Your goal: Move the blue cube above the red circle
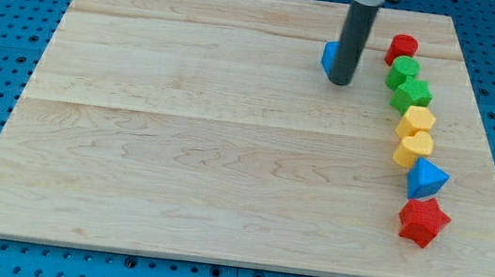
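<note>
Hiding behind my tip point(340, 81): blue cube point(329, 56)

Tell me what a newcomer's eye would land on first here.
First, the curved line of coloured blocks down the view's right: red circle at its top, red star at its bottom. Next, the dark rod near the view's top, my tip right beside the half-hidden blue cube, left of the red circle.

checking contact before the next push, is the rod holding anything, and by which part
Nothing is held. My tip has no grip; it stands against the right side of the blue cube, mostly hiding it, left of the red circle.
</note>
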